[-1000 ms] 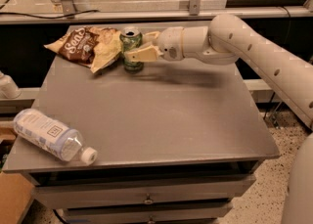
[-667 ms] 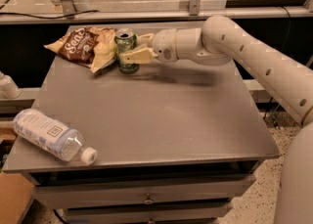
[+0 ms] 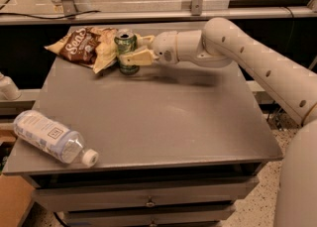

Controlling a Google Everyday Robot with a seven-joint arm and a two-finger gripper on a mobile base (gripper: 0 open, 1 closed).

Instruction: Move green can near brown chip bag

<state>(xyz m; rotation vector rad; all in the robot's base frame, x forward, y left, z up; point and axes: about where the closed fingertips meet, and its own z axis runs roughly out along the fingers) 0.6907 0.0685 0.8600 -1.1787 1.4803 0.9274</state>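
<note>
The green can (image 3: 126, 47) stands upright at the far left of the grey table (image 3: 163, 117), its silver top showing. My gripper (image 3: 132, 50) reaches in from the right and its pale fingers (image 3: 136, 58) open around the can's sides. The brown chip bag (image 3: 86, 46) lies flat just left of the can, dark brown with white lettering and a tan-yellow end that touches or nearly touches the can.
A clear plastic bottle (image 3: 52, 137) with a white cap lies on its side at the table's front left corner. My white arm (image 3: 257, 62) spans the table's far right. A metal rail (image 3: 148, 15) runs behind the table.
My gripper has carried the green can a little to the left, closer to the chip bag. The bottle has not moved.
</note>
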